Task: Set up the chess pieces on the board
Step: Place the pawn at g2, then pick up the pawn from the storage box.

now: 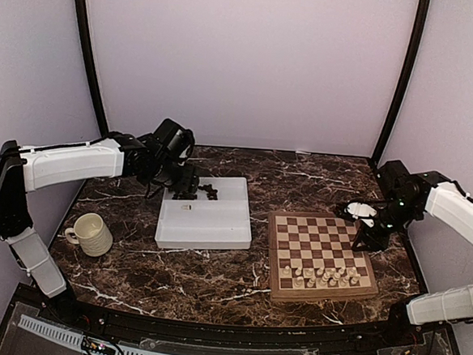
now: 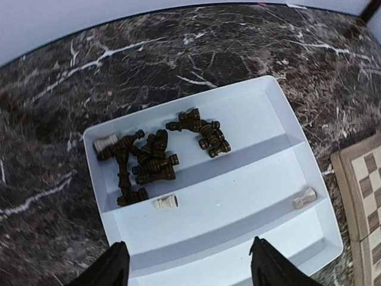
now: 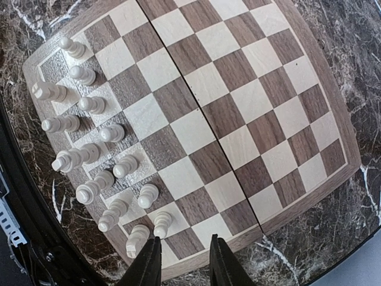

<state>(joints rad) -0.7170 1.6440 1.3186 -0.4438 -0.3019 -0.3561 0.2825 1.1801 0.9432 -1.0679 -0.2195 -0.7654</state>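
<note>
Left gripper (image 2: 187, 268) spread wide above white divided tray (image 2: 250, 179) holding dark brown chess pieces (image 2: 155, 161); right gripper (image 3: 184, 262) narrowly parted, empty, over checked wooden board (image 3: 202, 107)

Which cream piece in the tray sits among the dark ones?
The cream piece at the dark pile's left end; both others lie one compartment over.

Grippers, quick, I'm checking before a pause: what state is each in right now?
Left gripper: open wide, holding nothing.
Right gripper: slightly open, holding nothing.
</note>
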